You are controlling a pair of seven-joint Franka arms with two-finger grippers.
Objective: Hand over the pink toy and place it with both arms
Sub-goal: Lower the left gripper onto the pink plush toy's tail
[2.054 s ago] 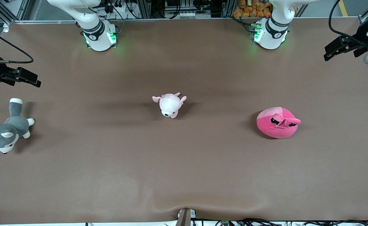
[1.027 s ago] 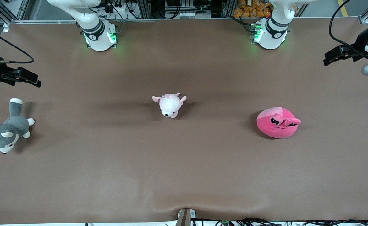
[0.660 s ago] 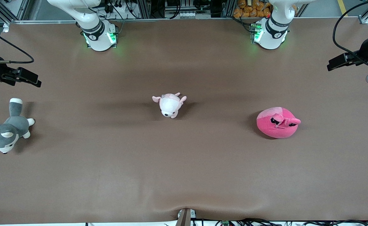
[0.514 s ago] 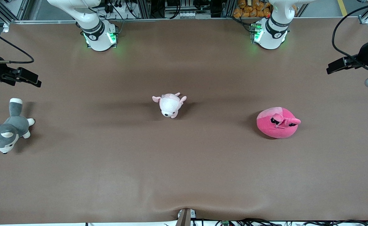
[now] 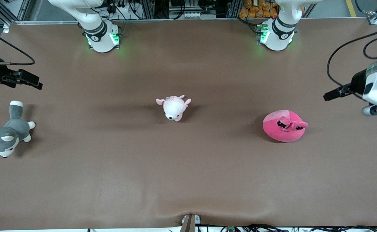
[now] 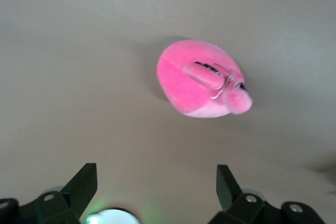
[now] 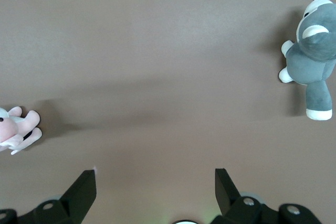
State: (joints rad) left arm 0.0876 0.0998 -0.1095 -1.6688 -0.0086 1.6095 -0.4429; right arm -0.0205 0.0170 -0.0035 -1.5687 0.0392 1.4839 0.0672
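The pink toy (image 5: 285, 126) is a hot-pink round plush lying on the brown table toward the left arm's end. It also shows in the left wrist view (image 6: 202, 85), ahead of the fingers. My left gripper (image 5: 327, 95) is open and empty. It hangs over the table's left-arm end, beside the toy and apart from it; in its own view (image 6: 155, 182) bare table lies between the jaws. My right gripper (image 5: 37, 84) is open and empty over the right arm's end of the table, and only bare table shows between its jaws in its own view (image 7: 155, 186).
A small pale-pink-and-white plush (image 5: 174, 108) lies mid-table, and also shows in the right wrist view (image 7: 16, 129). A grey-and-white husky plush (image 5: 6, 135) lies at the right arm's end, near the right gripper, and shows in the right wrist view too (image 7: 312, 51). The arm bases (image 5: 103, 37) stand along the table's back edge.
My left arm has swung its gripper from the table's edge in toward the pink toy. The right arm and all three plush toys have not moved.
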